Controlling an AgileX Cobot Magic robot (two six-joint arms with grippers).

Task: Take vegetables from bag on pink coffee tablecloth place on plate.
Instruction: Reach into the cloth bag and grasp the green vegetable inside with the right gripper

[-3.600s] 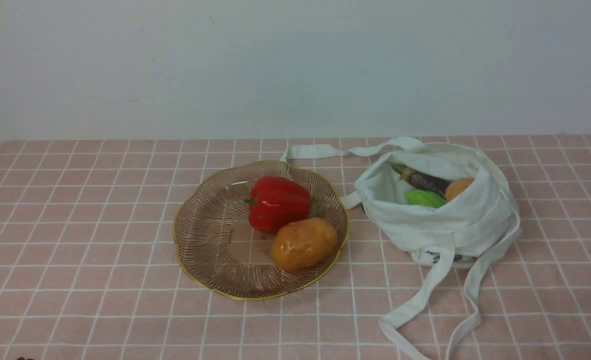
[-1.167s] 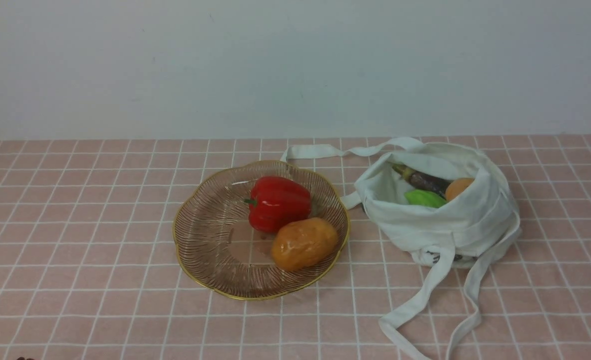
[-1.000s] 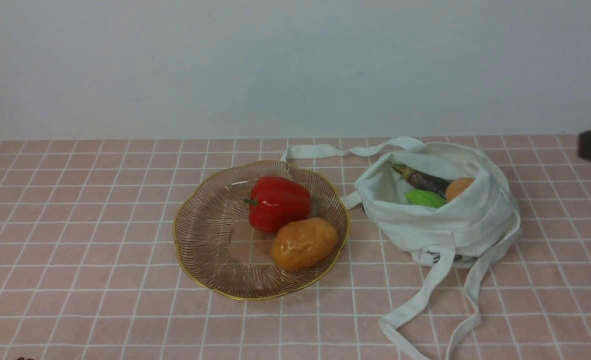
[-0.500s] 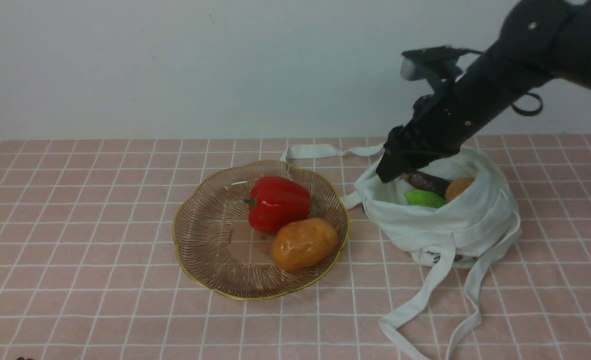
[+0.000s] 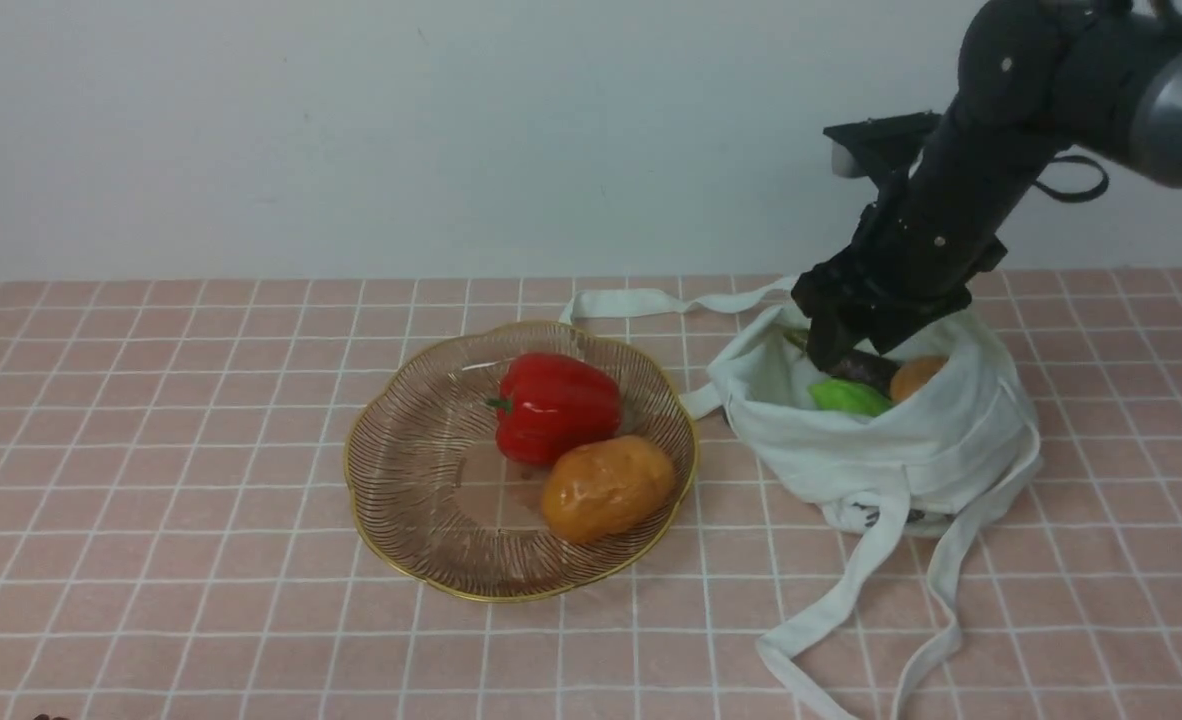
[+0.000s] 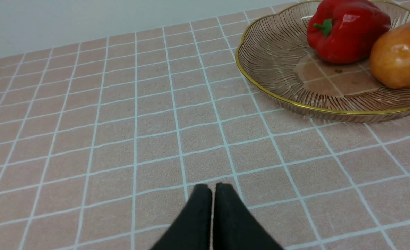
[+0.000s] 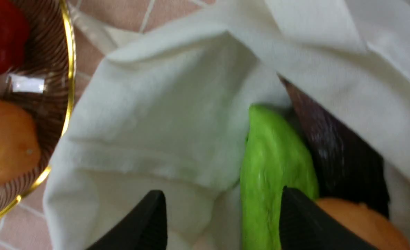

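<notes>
The white bag (image 5: 911,440) lies open on the pink tablecloth (image 5: 151,480), right of the plate (image 5: 421,470). Inside it show a green gourd (image 5: 849,397), a dark purple eggplant (image 5: 866,368) and a small orange vegetable (image 5: 917,377). My right gripper (image 5: 836,345) is open and reaches into the bag's mouth just above them. In the right wrist view the gripper (image 7: 222,201) stands open over the gourd (image 7: 274,173), beside the eggplant (image 7: 333,149) and the orange one (image 7: 361,222). My left gripper (image 6: 213,189) is shut and empty, low over the cloth, short of the plate (image 6: 278,93).
A red bell pepper (image 5: 556,405) and an orange-brown potato-like vegetable (image 5: 606,487) lie in the plate. The bag's long straps (image 5: 851,600) trail over the cloth toward the front edge and behind the plate. A pale wall stands at the back.
My right arm came in from the right, first reaching the bag's left rim, then shifting right and down into the bag's mouth. Nothing else has moved.
</notes>
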